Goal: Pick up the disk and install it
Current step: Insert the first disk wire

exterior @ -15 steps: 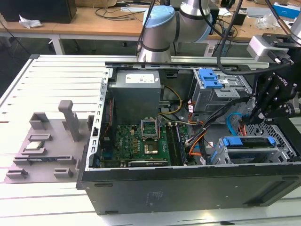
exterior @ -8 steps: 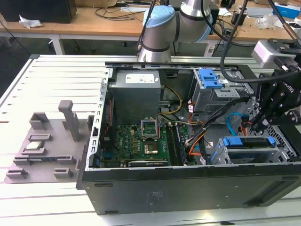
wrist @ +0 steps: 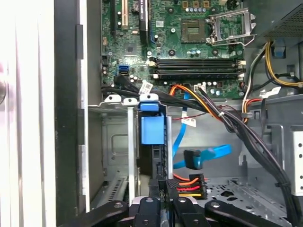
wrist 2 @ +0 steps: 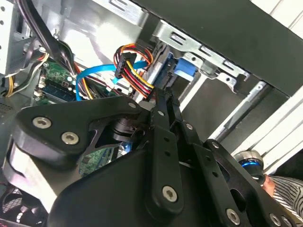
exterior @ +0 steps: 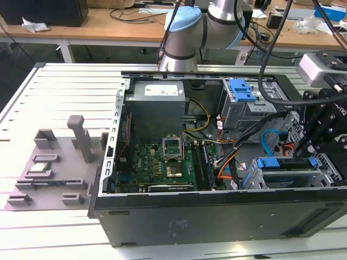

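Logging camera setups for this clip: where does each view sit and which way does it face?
Exterior view: off the arm, above the table, looking down into the open PC case; arm and hand show.
First wrist view: on the arm, facing the motherboard past the blue latch; hand linkage at the edge.
Second wrist view: on the arm, behind the hand, facing the cables.
All share the case interior.

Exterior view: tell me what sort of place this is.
Probably a robotics lab or test bench: an open computer case lies on a slatted metal table, a robot arm stands behind it, and wooden desks carry cables.
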Robot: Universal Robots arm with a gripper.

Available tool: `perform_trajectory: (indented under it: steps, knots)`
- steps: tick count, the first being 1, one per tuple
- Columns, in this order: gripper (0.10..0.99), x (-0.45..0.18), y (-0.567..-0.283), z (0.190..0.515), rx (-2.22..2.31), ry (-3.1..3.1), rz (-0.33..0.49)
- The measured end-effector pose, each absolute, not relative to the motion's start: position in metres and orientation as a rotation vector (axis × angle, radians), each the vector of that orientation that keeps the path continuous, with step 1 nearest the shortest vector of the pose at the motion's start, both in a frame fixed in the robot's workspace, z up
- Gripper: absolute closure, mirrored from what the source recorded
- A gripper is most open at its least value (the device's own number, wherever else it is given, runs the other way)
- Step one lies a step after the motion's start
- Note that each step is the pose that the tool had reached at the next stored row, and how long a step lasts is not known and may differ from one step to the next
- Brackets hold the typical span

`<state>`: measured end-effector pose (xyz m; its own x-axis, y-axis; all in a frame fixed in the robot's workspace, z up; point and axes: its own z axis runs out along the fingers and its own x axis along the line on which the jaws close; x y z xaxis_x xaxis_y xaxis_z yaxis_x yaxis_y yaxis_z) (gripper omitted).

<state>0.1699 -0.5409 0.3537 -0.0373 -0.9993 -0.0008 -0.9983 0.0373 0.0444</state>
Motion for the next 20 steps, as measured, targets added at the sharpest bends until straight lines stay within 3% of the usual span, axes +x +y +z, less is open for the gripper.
perform_trajectory:
  steps: [20]
  knots:
    - [0.918, 0.177, -0.536, 0.335, 2.157, -2.239, -0.052]
